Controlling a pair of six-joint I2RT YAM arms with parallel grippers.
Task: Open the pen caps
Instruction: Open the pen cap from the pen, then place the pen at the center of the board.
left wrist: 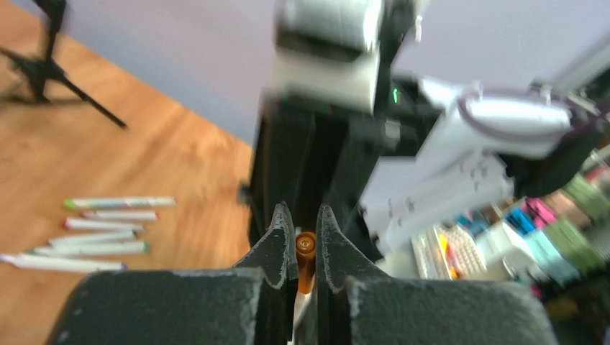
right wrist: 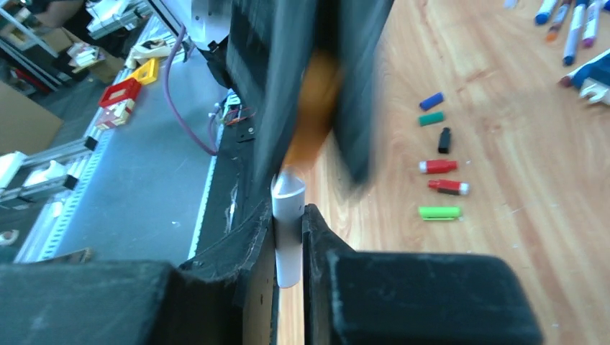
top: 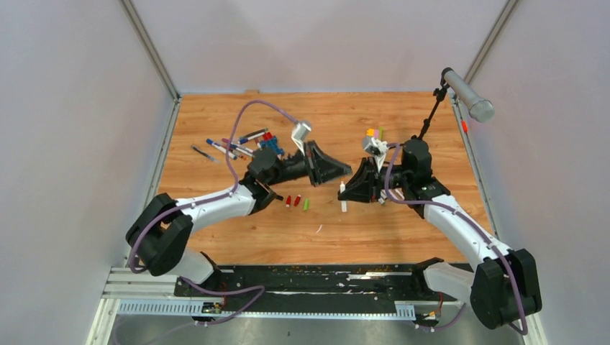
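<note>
Over the middle of the table the two grippers meet tip to tip. My left gripper [top: 345, 173] [left wrist: 302, 217] is shut on an orange pen cap [left wrist: 306, 251], seen end-on between its fingers, with a bit of white barrel below it. My right gripper [top: 344, 189] [right wrist: 289, 213] is shut on the same pen's white barrel [right wrist: 288, 241] [top: 343, 205]. In the right wrist view the orange cap [right wrist: 314, 108] is a blur between the left fingers [right wrist: 360, 93]. Several loose pen caps [right wrist: 439, 167] [top: 296, 201] lie in a row on the wood. Other pens [top: 230, 148] [left wrist: 101, 233] lie at the back left.
A blue-and-red brick figure [top: 269, 141] sits beside the back-left pens. A coloured block stack [top: 374, 133] stands behind the right arm. A black microphone stand [top: 430, 118] [left wrist: 54, 68] rises at the back right. Walls close in the table's left, back and right sides.
</note>
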